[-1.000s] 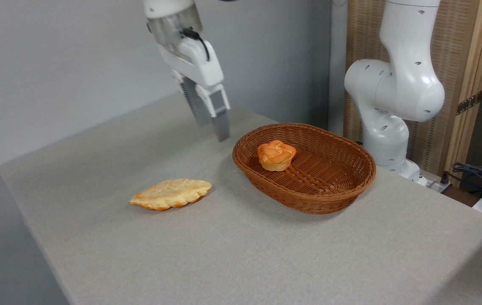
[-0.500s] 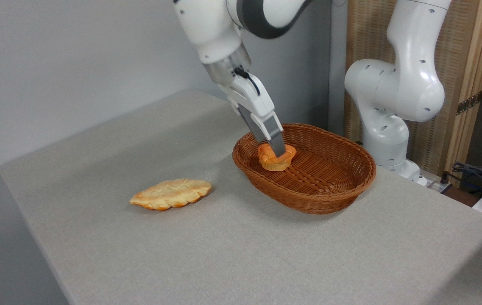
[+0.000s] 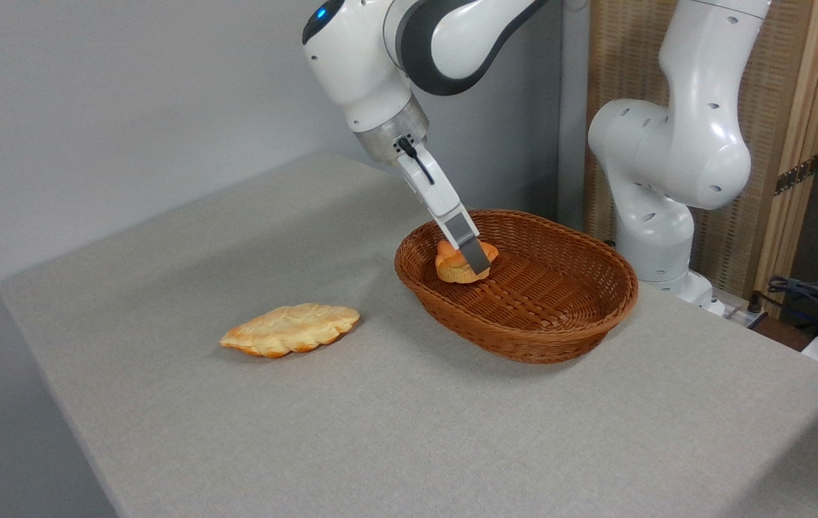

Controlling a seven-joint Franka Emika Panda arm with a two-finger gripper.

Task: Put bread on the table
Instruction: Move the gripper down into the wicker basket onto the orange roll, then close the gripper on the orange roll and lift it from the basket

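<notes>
One bun, the bread (image 3: 453, 265), is sitting inside the basket (image 3: 560, 316); fingers (image 3: 479, 260) are straddling it, closure unclear, so squeezing gently before lifting toward the table (image 3: 380, 417) is wise

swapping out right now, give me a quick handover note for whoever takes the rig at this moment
Claw: down inside the wicker basket, fingers at the round bun. From this view the near finger hides the contact, so I cannot tell whether the grip has closed.
Bun: in the left part of the basket, appearing to rest on its floor.
Flat leaf-shaped bread: lying on the grey table, left of the basket, untouched.
Done: the reach to the bun.
Left: make sure the grip is closed, lift the bun clear of the basket rim, set it on bare table, release.
</notes>
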